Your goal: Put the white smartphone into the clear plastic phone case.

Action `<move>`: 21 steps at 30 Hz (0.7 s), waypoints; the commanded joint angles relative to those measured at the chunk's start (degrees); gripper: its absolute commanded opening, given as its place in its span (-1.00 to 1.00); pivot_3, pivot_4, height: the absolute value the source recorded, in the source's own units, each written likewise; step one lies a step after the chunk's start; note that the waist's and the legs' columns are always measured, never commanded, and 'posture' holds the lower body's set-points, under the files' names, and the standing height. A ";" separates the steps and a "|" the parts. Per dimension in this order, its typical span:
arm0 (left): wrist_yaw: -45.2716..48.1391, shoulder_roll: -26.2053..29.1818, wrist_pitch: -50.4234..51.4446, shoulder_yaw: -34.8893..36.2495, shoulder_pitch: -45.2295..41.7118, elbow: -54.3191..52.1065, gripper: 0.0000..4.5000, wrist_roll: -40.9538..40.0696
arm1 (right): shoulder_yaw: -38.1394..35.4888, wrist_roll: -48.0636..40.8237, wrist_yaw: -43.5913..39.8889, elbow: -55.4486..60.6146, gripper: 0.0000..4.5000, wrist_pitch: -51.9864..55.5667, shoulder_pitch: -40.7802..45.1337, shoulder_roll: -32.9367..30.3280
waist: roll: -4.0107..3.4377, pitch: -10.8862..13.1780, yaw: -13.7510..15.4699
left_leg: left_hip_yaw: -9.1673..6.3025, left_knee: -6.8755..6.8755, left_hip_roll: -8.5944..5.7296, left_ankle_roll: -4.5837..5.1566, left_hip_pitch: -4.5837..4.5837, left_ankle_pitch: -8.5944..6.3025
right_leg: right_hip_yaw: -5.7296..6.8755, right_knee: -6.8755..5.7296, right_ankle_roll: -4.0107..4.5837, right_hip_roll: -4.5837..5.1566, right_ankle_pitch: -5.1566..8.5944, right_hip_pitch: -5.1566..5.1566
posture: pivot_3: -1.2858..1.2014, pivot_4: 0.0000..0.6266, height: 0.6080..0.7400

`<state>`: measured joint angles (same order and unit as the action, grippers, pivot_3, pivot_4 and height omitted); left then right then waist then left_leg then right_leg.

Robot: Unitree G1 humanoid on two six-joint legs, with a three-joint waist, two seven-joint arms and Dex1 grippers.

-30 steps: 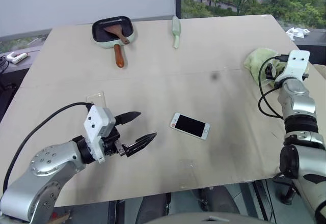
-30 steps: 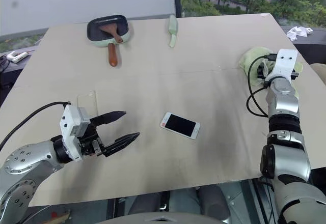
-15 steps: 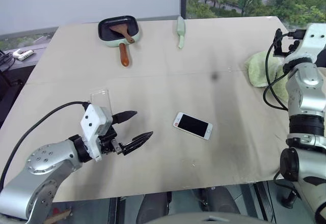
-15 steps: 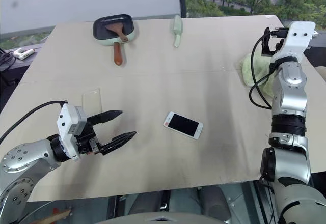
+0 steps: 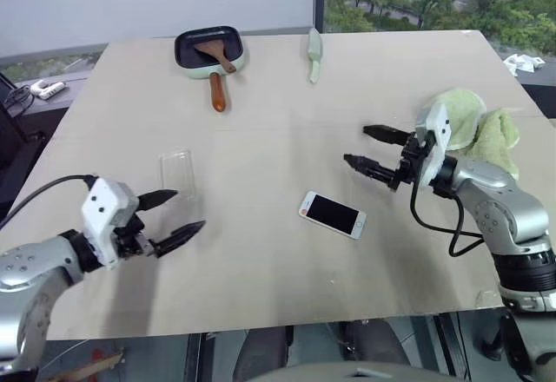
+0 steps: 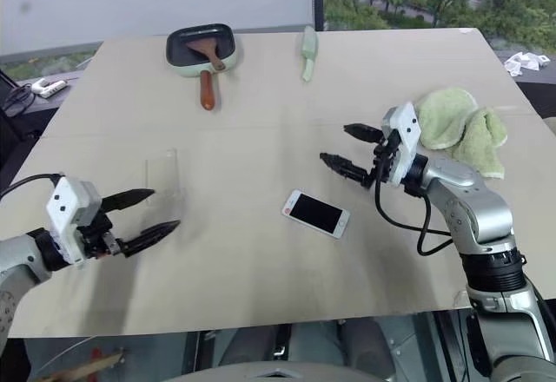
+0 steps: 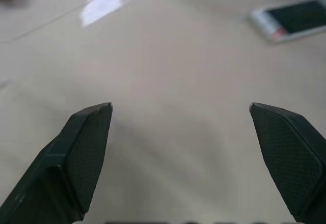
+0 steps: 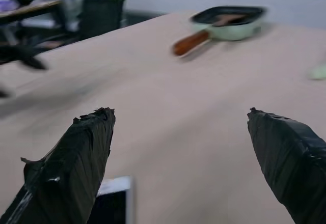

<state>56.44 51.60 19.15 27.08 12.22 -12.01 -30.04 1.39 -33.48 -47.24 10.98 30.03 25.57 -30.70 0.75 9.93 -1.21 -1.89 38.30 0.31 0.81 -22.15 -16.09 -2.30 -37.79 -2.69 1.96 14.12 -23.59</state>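
The white smartphone (image 5: 333,214) lies flat, screen up, near the middle of the table. It also shows in the left wrist view (image 7: 295,19) and at the lower edge of the right wrist view (image 8: 114,203). The clear plastic phone case (image 5: 176,172) lies flat to the phone's left, nearly see-through. My left gripper (image 5: 189,209) hovers open just in front of the case, pointing towards the phone, with nothing between its fingers. My right gripper (image 5: 354,143) is open and empty, held above the table just behind and right of the phone, pointing left.
A green frying pan (image 5: 208,49) with a wooden spatula in it sits at the back of the table. A pale green utensil (image 5: 314,52) lies beside it. A green towel (image 5: 473,121) is bunched at the right edge, behind my right arm. The table's front edge (image 5: 287,323) runs close by.
My right arm swung in from the far right by the towel and now points left over the table near the phone. My left gripper drew back to the left. Both stayed open.
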 commanded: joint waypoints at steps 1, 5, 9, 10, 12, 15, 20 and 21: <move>2.57 1.43 -4.48 -1.39 -2.60 5.40 1.00 3.41 | -0.61 -1.22 -1.03 3.27 0.99 0.80 0.06 -0.25 | 0.01 0.00 0.11 | 0.04 0.02 -0.01 0.00 0.00 0.00 | -0.03 0.00 0.00 0.00 0.00 0.00 | 0.03 -0.52 1.00; 3.21 0.33 -6.53 -5.81 -9.80 15.01 1.00 6.13 | -0.58 -1.42 -1.89 5.59 0.99 1.64 -1.23 -0.97 | 0.03 0.00 0.44 | -0.01 0.00 0.00 0.00 -0.01 0.00 | 0.01 -0.06 -0.02 -0.01 -0.01 -0.04 | 0.03 -0.52 1.00; 4.38 -0.64 -8.63 -10.54 -15.40 22.61 1.00 9.24 | -0.01 -0.49 -3.07 7.51 0.99 1.25 -2.85 -2.32 | 0.03 0.01 0.44 | -0.10 -0.03 0.02 -0.01 -0.06 0.00 | 0.14 -0.10 -0.02 0.00 -0.02 -0.07 | 0.03 -0.52 1.00; 4.51 -0.91 -9.31 -11.85 -17.04 25.07 1.00 10.34 | 0.34 -0.08 -3.70 8.16 0.99 0.77 -3.45 -2.83 | 0.03 0.00 0.43 | -0.10 -0.03 0.01 -0.01 -0.06 0.00 | 0.14 -0.09 -0.02 0.01 -0.02 -0.07 | 0.03 -0.52 1.00; 5.07 -1.30 -10.13 -13.70 -19.52 28.90 1.00 11.68 | 0.78 0.33 -4.78 9.15 0.99 0.13 -4.38 -3.55 | 0.04 0.00 0.38 | -0.11 -0.02 0.01 -0.01 -0.09 0.00 | 0.15 -0.08 -0.03 0.00 -0.02 -0.08 | 0.03 -0.52 1.00; 5.87 -1.50 -9.93 -16.34 -22.57 33.41 1.00 13.44 | 1.11 0.69 -6.33 10.56 0.99 -0.79 -5.75 -4.39 | 0.06 -0.02 0.26 | -0.10 0.00 0.00 -0.01 -0.08 0.00 | 0.14 -0.11 -0.03 0.01 -0.02 -0.07 | 0.03 -0.52 1.00; 6.23 -1.67 -9.01 -18.25 -25.16 36.67 0.00 14.97 | 1.12 0.89 -7.17 11.72 1.00 -1.67 -6.64 -4.24 | 0.06 -0.03 0.22 | -0.07 0.00 0.01 -0.01 0.06 0.00 | 0.09 -0.20 -0.03 -0.02 -0.02 -0.01 | 0.03 -0.52 1.00; 6.06 -1.93 -8.05 -18.14 -25.44 36.29 -0.22 14.60 | 1.12 0.88 -7.19 11.82 1.00 -1.78 -6.65 -4.17 | 0.05 -0.04 0.25 | -0.06 0.01 0.01 -0.01 0.07 0.00 | 0.08 -0.21 -0.03 -0.02 -0.02 -0.01 | 0.03 -0.52 1.00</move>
<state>62.79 49.84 9.27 10.41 -13.80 23.07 -16.76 3.24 -32.06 -53.87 20.39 29.60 18.82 -34.72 0.80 9.89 -0.96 -1.95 38.31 0.31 0.80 -22.07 -16.09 -2.22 -38.00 -2.72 1.95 14.10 -23.59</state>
